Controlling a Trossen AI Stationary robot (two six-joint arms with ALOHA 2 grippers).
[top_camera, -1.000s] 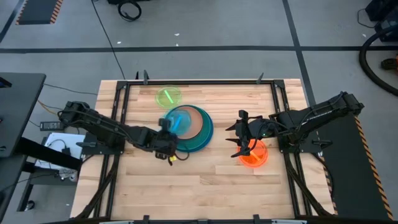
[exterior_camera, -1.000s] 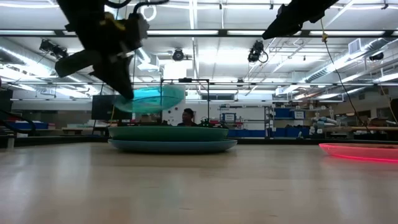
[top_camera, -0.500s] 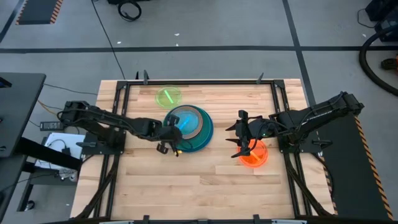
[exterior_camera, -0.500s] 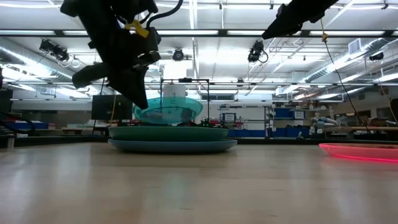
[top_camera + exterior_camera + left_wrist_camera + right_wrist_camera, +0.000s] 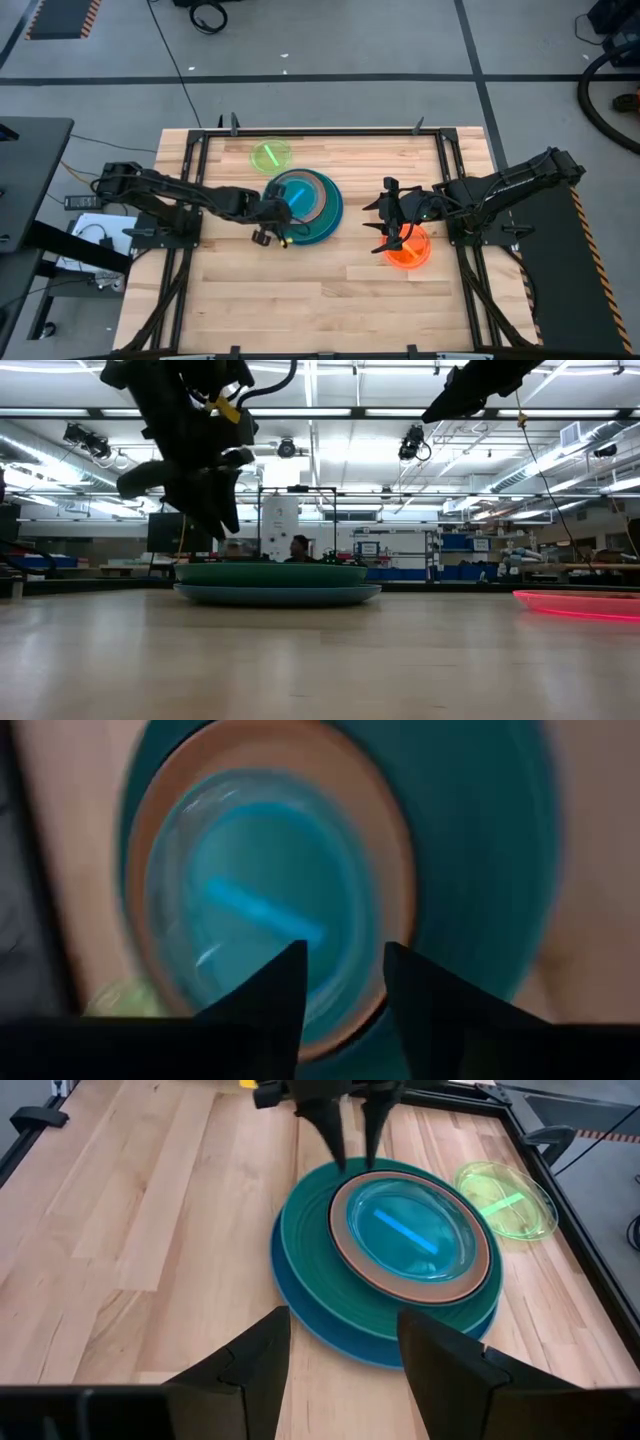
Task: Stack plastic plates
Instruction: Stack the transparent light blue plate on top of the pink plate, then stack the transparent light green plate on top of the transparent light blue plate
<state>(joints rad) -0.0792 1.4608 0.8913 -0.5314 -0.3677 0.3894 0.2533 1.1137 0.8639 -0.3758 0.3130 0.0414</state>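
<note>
a: with the cyan plate (image 5: 415, 1230) lying flat inside the tan plate (image 5: 345, 1240) atop the stack (image 5: 325, 215), release step in hand. left gripper (image 5: 348, 1138) just beside the stack's rim, fingers (image 5: 275, 995) parted, holding nothing.

b: and next?

a: probably a fetch of the lime plate (image 5: 270, 155), near the table's far edge, or the orange plate (image 5: 408, 250), directly under the right gripper (image 5: 388, 215); jaws half open, empty.

b: surface, room?

a: wooden table (image 5: 330, 290) with black frame; beyond, a lit workshop with shelving, seemingly a person (image 5: 301, 547) far back.
</note>
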